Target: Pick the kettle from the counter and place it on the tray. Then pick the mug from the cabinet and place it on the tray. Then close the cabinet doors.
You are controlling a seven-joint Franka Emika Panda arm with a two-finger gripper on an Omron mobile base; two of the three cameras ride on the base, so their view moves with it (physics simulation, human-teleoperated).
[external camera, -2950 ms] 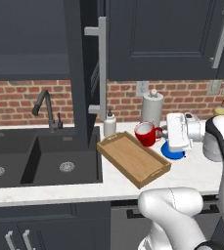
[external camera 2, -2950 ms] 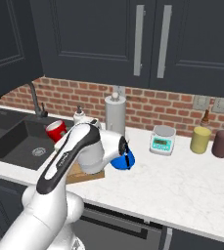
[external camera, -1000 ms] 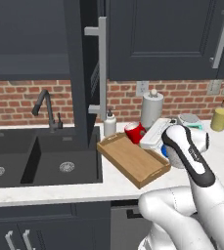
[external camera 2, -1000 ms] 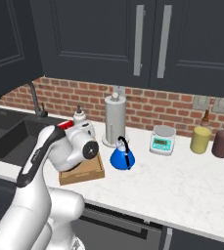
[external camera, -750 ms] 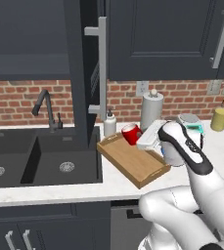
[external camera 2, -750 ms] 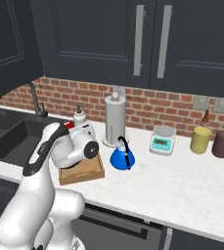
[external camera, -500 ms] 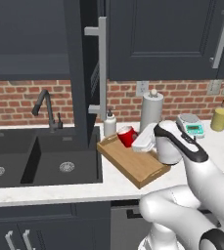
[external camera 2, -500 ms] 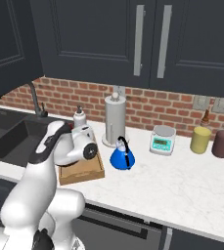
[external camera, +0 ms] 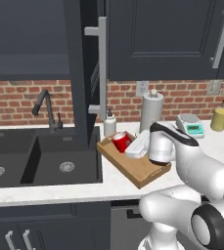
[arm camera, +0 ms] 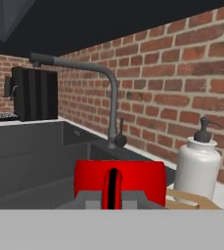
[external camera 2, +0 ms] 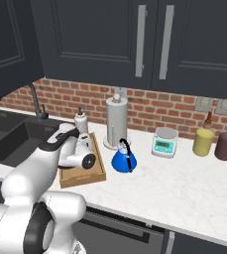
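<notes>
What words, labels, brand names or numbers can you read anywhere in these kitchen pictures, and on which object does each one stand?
None can be read.
Kitchen scale: its pale display looks blank, too small to tell.
Soap dispenser, mug, kettle, paper-towel roll: plain surfaces, no lettering.
Two jars by the wall: no label visible.

Red mug (external camera: 120, 141) — blue kettle (external camera 2: 123, 158) — tan tray (external camera: 142, 171), red-brick wall (external camera 2: 149, 107).
</notes>
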